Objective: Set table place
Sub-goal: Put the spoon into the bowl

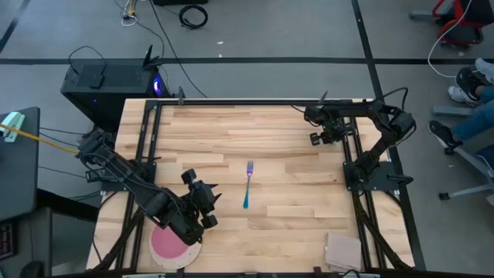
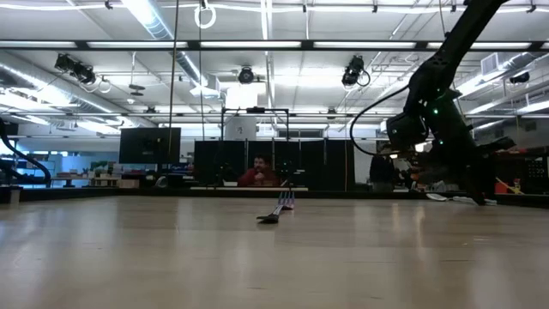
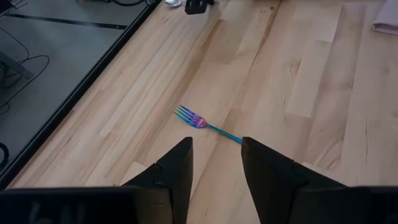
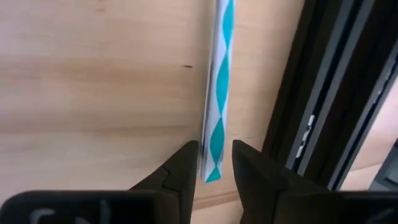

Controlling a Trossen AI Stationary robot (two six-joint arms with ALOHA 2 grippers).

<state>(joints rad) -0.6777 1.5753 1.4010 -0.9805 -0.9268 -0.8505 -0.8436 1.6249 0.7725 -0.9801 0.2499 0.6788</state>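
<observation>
A fork [image 1: 248, 185] with a teal handle lies flat on the light-wood table [image 1: 293, 224] near its middle, tines toward the far edge. It also shows in the left wrist view [image 3: 205, 125] and the low view [image 2: 279, 209]. My left gripper [image 1: 210, 205] [image 3: 216, 146] hovers open to the fork's left, above the table. An off-white plate [image 1: 187, 259] with a pink bowl [image 1: 166, 243] on it sits at the near left, partly under my left arm. My right gripper [image 1: 323, 135] [image 4: 216, 149] waits at the far right, open by a narrow gap. The spoon is below my right gripper.
A tan square pad [image 1: 343, 251] lies at the near right corner. Black rails [image 1: 356, 193] run along the table's sides. The spoon's teal-and-white striped handle [image 4: 219, 93] lies on the wood beside the right rail, below my right gripper. A person [image 2: 257, 174] sits beyond the table.
</observation>
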